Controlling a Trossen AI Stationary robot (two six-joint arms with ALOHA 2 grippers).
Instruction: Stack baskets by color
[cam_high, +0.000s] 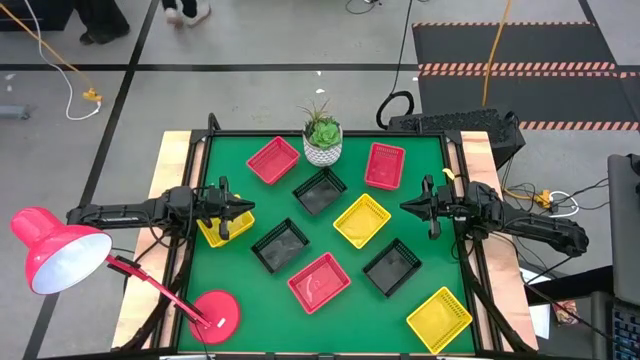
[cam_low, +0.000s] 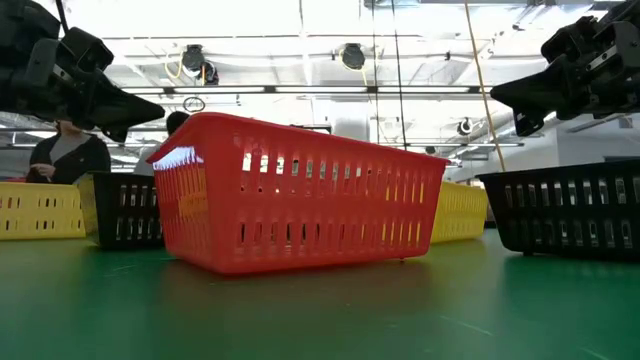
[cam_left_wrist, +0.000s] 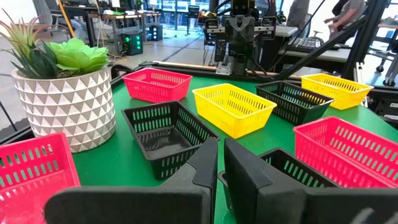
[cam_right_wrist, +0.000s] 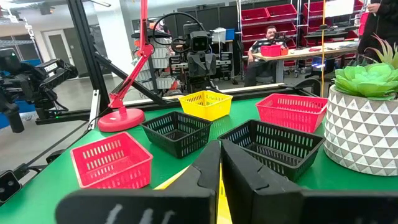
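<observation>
High view puts my left gripper (cam_high: 248, 207) at the table's left edge, above a yellow basket (cam_high: 214, 232) that lies partly under my arm; its fingers are nearly together and hold nothing. My right gripper (cam_high: 405, 207) hangs over the right side of the green table (cam_high: 255, 290), closed and empty, with the middle yellow basket (cam_high: 362, 220) just beside its tips.

Nine baskets lie singly on the mat, none stacked. At the far edge a red basket (cam_high: 274, 160) sits left of the white plant pot (cam_high: 323, 147) and another red basket (cam_high: 385, 165) sits right of it. A black basket (cam_high: 320, 191) lies just in front of the pot. A second black basket (cam_high: 280, 246) and a third red basket (cam_high: 319, 282) lie close together toward the near side, with the third black basket (cam_high: 392, 267) to their right. The last yellow basket (cam_high: 439, 319) is at the near right corner. A red desk lamp (cam_high: 57, 252) stands at the near left corner on its round base (cam_high: 214, 314).
</observation>
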